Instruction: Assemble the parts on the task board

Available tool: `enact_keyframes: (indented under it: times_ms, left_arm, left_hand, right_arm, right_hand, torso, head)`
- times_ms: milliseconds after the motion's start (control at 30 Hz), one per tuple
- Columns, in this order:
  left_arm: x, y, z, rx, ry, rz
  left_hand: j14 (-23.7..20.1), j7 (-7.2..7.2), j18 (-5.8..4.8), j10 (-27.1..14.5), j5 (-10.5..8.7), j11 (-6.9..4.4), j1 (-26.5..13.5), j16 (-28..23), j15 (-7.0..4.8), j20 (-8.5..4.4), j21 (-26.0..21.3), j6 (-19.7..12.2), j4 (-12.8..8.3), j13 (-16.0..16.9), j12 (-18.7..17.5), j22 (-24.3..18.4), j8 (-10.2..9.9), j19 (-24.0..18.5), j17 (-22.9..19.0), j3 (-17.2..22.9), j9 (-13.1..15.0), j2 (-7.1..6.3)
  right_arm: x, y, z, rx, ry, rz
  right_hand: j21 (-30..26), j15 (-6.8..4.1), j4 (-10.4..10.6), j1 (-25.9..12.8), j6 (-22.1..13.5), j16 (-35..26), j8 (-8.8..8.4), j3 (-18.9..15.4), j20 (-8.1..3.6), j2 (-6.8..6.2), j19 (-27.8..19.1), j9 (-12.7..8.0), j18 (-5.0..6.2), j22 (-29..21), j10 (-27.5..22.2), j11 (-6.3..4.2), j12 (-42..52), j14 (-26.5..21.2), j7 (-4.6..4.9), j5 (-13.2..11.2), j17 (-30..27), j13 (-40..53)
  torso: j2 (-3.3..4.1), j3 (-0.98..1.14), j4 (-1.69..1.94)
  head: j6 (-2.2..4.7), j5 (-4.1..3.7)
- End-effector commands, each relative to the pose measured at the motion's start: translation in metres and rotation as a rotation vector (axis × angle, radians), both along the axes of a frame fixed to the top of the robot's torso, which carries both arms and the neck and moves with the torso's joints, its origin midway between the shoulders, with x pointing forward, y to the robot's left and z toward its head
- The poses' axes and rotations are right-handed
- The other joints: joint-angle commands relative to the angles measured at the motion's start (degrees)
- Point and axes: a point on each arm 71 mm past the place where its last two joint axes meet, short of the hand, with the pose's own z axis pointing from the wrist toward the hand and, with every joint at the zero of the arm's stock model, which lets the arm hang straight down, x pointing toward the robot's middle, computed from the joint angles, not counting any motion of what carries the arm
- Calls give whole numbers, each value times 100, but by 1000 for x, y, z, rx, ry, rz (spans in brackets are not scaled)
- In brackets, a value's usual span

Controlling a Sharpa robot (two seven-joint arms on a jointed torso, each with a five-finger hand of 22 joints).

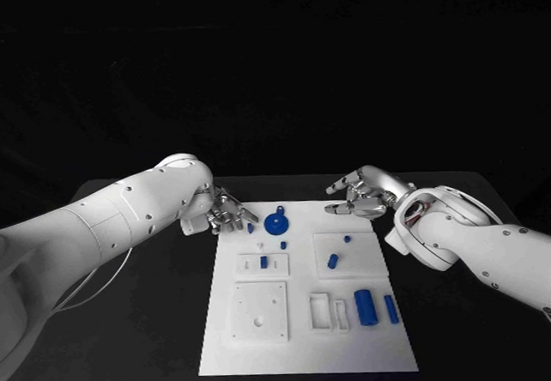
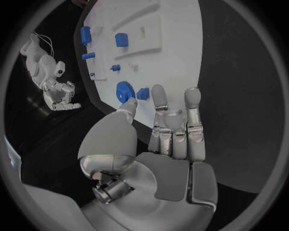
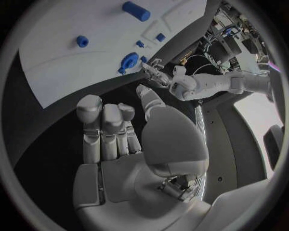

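Note:
The white task board (image 1: 309, 348) lies in the middle of the black table. A round blue part (image 1: 276, 223) sits near its far edge, with small blue parts (image 1: 265, 261) (image 1: 332, 260) further in and two blue cylinders (image 1: 366, 307) toward the near right. My left hand (image 1: 228, 214) hovers at the board's far left corner, fingers spread and holding nothing. In the left wrist view, this hand (image 2: 171, 130) has its fingertips just short of the round blue part (image 2: 124, 90). My right hand (image 1: 360, 196) hangs off the far right corner, empty; in the right wrist view its fingers (image 3: 105, 130) are curled.
Raised white blocks stand on the board: a square plate (image 1: 259, 312) at the near left, two smaller ones (image 1: 262, 264) (image 1: 349, 254) mid-board, and a narrow frame (image 1: 328, 312) beside the cylinders. Dark table surface (image 1: 147, 335) surrounds the board.

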Motion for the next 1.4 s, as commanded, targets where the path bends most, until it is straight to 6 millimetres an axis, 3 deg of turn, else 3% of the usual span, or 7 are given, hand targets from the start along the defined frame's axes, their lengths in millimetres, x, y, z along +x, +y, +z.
enact_keyframes:
  times_ms: [33,400,567,733,833,967,1400]
  left_arm:
    - [-1,-5,-1,-10,13,-31]
    - [-2,-10,-2,-20,20,-44]
    - [-2,-10,-3,-21,26,-49]
    - [-2,-10,-4,-22,28,-51]
    - [-3,-12,-5,-25,29,-55]
    - [-3,-13,-6,-31,32,-60]
    - [-4,-13,-5,-50,23,-63]
  left_hand:
    - [-18,-25,-2,158,14,-37,-16,27,-29,-10,28,6,39,7,25,107,-20,-45,-13,3,110,-40]
    - [-20,-27,-4,158,-1,-38,-5,35,-30,-10,25,12,94,9,25,107,-44,-48,-10,21,183,-57]
    - [-24,-28,-7,162,49,-34,-33,47,-31,-10,25,45,-132,6,25,108,-103,-55,-6,-68,221,117]
    - [-31,-21,-7,158,340,-30,32,49,-32,-10,25,37,-450,4,24,107,-132,-59,-11,-209,246,411]
    - [-36,-23,-10,161,395,-30,86,47,-33,-11,23,35,-691,1,23,108,-169,-60,-20,-358,226,608]
    - [-37,-31,-14,164,448,-31,157,52,-35,-13,22,46,-883,-3,21,108,-201,-63,-19,-432,195,777]
    - [-36,-54,-28,189,642,-35,498,38,-43,-23,9,20,-1250,-25,-1,106,-206,-65,-35,-247,194,1132]
  right_arm:
    - [0,1,1,-4,-9,4]
    - [0,1,0,-5,-8,4]
    - [0,2,0,-6,-8,4]
    - [0,2,0,-7,-7,3]
    - [0,2,0,-8,-7,3]
    - [1,3,0,-8,-5,3]
    - [2,4,-1,-8,-1,4]
  right_hand:
    - [-28,8,-11,-43,-7,-36,-18,20,6,-6,22,-3,21,562,-39,1,-37,-11,8,27,-5,-5]
    - [-12,7,-19,-27,-1,-28,-18,19,5,-5,25,-3,20,566,-35,0,-31,-8,8,47,1,0]
    - [-18,7,-20,-27,-11,-31,-19,21,5,-7,23,-4,20,565,-39,1,-38,-9,9,79,-1,-4]
    - [-19,6,-35,-4,-5,-29,-18,39,5,1,23,-3,20,564,-36,-1,-33,-9,10,74,0,0]
    - [-23,6,-40,-6,-3,-27,-19,49,4,0,23,-3,21,563,-36,-1,-35,-8,10,67,2,-1]
    - [-23,6,-40,-6,-3,-27,-19,49,4,0,23,-3,21,563,-36,-1,-35,-8,10,67,2,-1]
    - [-20,6,-53,-18,-7,-29,-18,74,4,-4,21,-3,20,563,-39,0,-37,-9,10,78,1,-1]
  torso:
    - [-3,2,-2]
    - [4,-3,11]
    - [3,-1,5]
    - [4,-7,15]
    - [1,-2,14]
    - [3,-3,5]
    - [7,-1,15]
  head:
    - [-4,-2]
    - [-6,-10]
    - [-4,-6]
    - [-11,-13]
    - [-13,-14]
    - [-11,-11]
    - [-12,-16]
